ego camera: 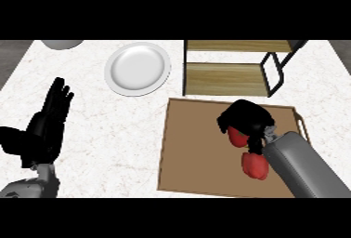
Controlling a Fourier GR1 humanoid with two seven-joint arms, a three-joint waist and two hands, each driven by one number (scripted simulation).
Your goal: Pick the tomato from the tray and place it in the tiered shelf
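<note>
A red tomato (237, 136) lies on the brown tray (195, 148), at its right middle. My right hand (244, 116) is right over it with fingers curled round it, hiding its upper part. I cannot tell whether the tomato is lifted off the tray. The tiered shelf (226, 76), wooden boards in a black frame, stands just beyond the tray's far edge. My left hand (48, 121) rests open at the left, fingers up, far from the tray.
A second red item (255, 166) lies on the tray beside my right forearm, nearer the front. A white plate (137, 69) sits left of the shelf. A grey bowl (61, 43) shows at the far left edge.
</note>
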